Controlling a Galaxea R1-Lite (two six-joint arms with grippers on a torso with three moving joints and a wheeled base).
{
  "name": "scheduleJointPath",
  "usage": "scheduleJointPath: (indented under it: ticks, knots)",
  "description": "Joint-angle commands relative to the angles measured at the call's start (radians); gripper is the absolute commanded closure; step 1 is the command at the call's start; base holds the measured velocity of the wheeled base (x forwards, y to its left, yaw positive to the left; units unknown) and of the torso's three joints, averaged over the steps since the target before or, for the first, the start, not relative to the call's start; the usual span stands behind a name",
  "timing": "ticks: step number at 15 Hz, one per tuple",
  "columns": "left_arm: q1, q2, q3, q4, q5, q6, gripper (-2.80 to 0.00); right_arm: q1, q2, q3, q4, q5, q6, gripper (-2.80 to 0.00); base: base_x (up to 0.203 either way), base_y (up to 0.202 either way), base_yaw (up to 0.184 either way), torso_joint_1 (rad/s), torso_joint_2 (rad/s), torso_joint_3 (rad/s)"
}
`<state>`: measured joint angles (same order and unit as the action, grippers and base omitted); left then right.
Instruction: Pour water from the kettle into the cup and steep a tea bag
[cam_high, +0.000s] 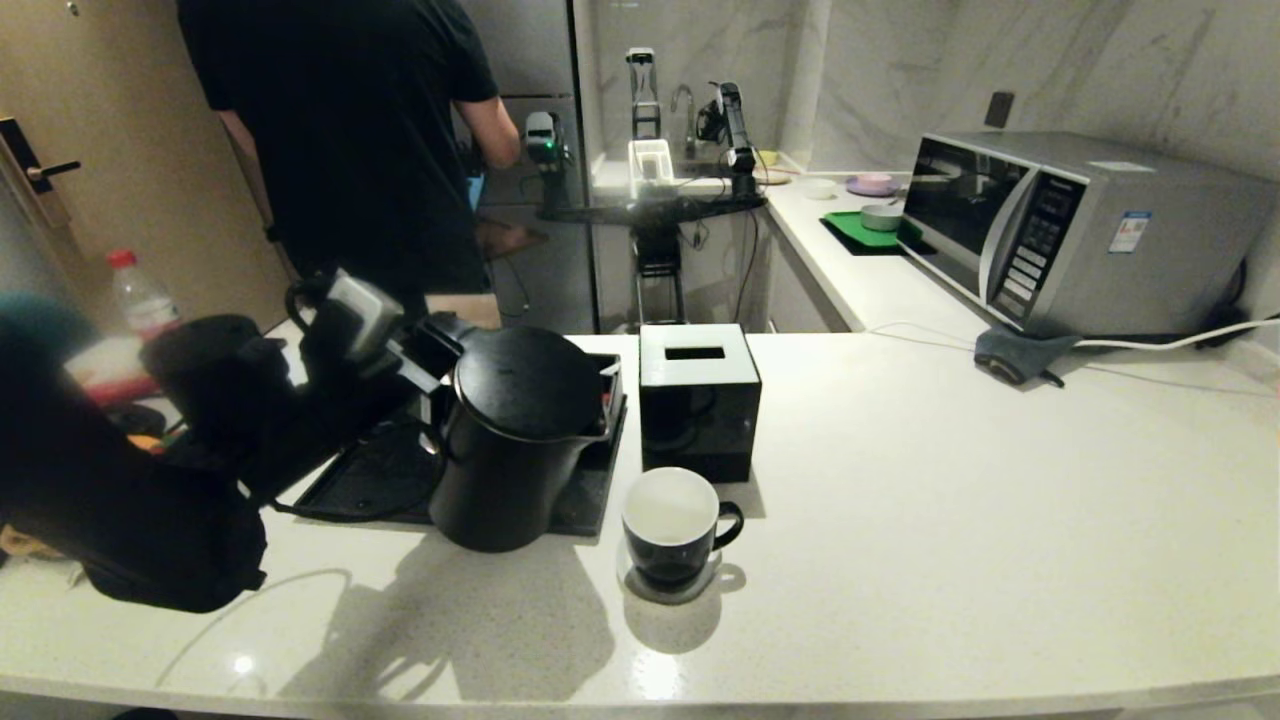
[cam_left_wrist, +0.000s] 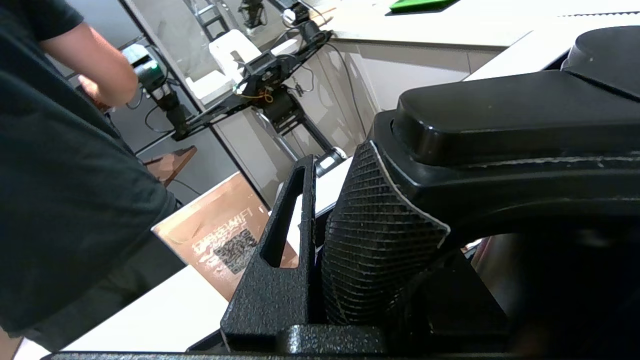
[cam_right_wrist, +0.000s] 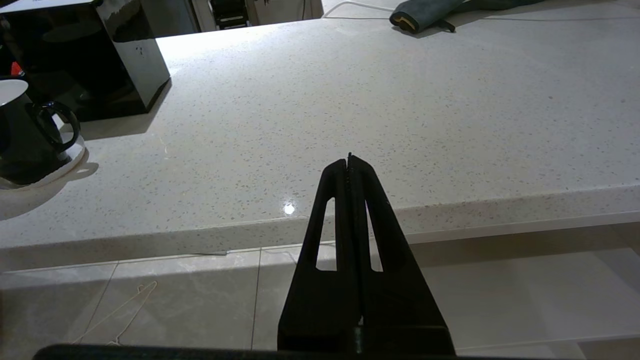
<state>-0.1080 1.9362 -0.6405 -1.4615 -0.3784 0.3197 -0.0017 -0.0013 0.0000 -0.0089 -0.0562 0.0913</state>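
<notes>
The matte black kettle is held up in the air over the front edge of a black tray, its spout toward the cup. My left gripper reaches in from the left and is shut on the kettle's loop handle, its ribbed pad pressed against it. The black cup with a white inside sits on a clear coaster just right of the kettle. Near the counter's front edge my right gripper hangs shut and empty. Neither the tea bag nor any water shows.
A glossy black cube box stands right behind the cup. A microwave, a grey cloth and a white cable lie at the back right. A person in a black shirt stands behind the counter.
</notes>
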Motion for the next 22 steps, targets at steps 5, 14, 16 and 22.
scheduleJointPath:
  ticks: [5, 14, 16, 22]
  knots:
    - [-0.032, 0.006, -0.034, 0.027, -0.001, 0.036, 0.00, 0.000, 0.001, 0.000, 0.000, -0.001, 0.001, 0.00, 0.000, 0.000, 0.000, 0.000, 0.00, 0.000]
    - [-0.047, 0.007, -0.071, 0.070, 0.001, 0.086, 0.00, 0.000, 0.001, 0.000, 0.000, -0.001, 0.001, 0.00, 0.000, 0.000, 0.000, 0.000, 0.00, 0.000]
    - [-0.047, 0.012, -0.079, 0.072, 0.001, 0.095, 0.00, 0.000, 0.001, 0.000, 0.000, -0.001, 0.001, 0.00, 0.000, 0.000, 0.000, 0.000, 0.00, 0.000]
    - [-0.047, 0.012, -0.085, 0.118, 0.001, 0.159, 0.00, 0.000, 0.001, 0.000, 0.000, -0.001, 0.001, 0.00, 0.000, 0.000, 0.000, 0.000, 0.00, 0.000]
